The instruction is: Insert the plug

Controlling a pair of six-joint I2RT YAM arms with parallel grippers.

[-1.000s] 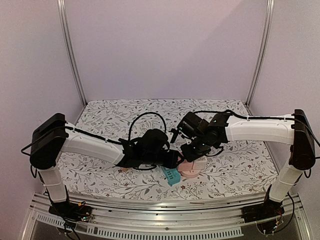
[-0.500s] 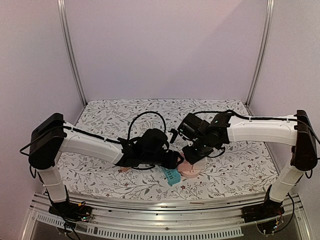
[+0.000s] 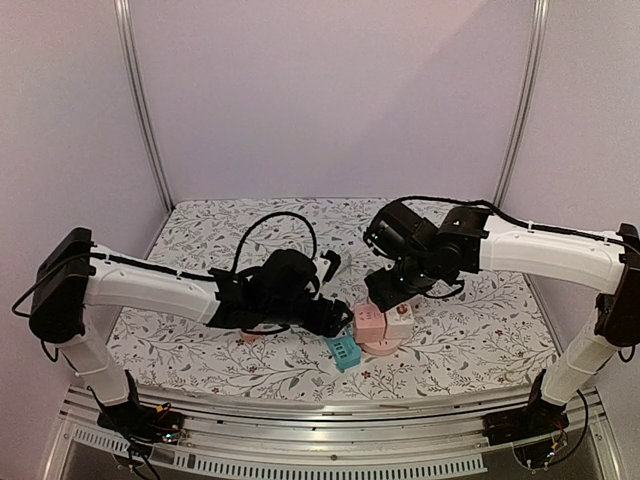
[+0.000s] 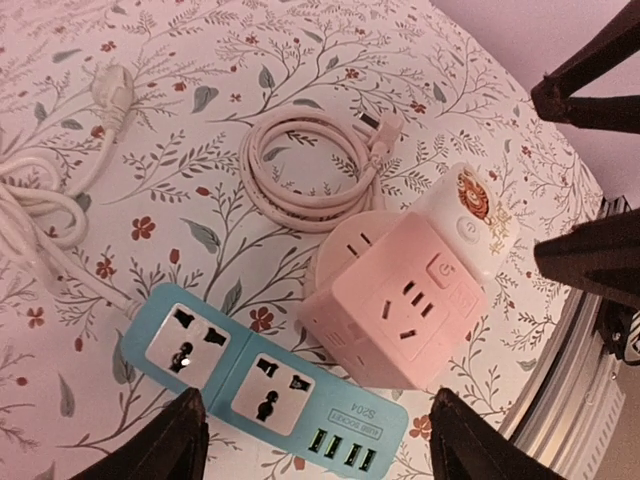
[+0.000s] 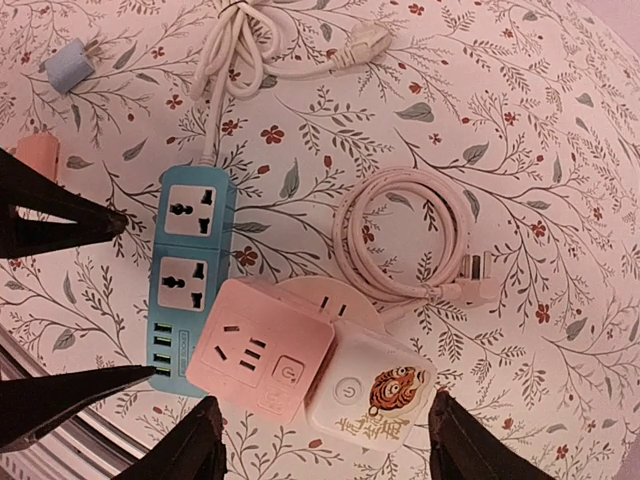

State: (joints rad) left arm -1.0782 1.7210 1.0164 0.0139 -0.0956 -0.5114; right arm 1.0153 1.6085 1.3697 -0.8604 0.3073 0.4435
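Observation:
A pink cube socket (image 5: 260, 350) stands on a round pink base (image 5: 335, 300). A white cube plug with a tiger print (image 5: 375, 395) sits tight against the socket's side, and its prongs are hidden. In the top view the pink cube socket (image 3: 368, 322) and the white cube plug (image 3: 399, 318) stand side by side. My left gripper (image 4: 315, 430) is open just left of the pink cube socket (image 4: 400, 310) and holds nothing. My right gripper (image 5: 325, 430) is open above both cubes and touches neither.
A blue power strip (image 5: 190, 270) lies right beside the pink cube. A coiled pink cable (image 5: 400, 235) ends in a loose plug (image 5: 472, 280) behind the cubes. Off to the left are a white cable (image 5: 230, 50), a small blue block (image 5: 70, 62) and a small pink piece (image 5: 40, 150).
Both grippers have opened and drawn back from the cubes. The right one has lifted, so the pink and white cubes now show together on the base.

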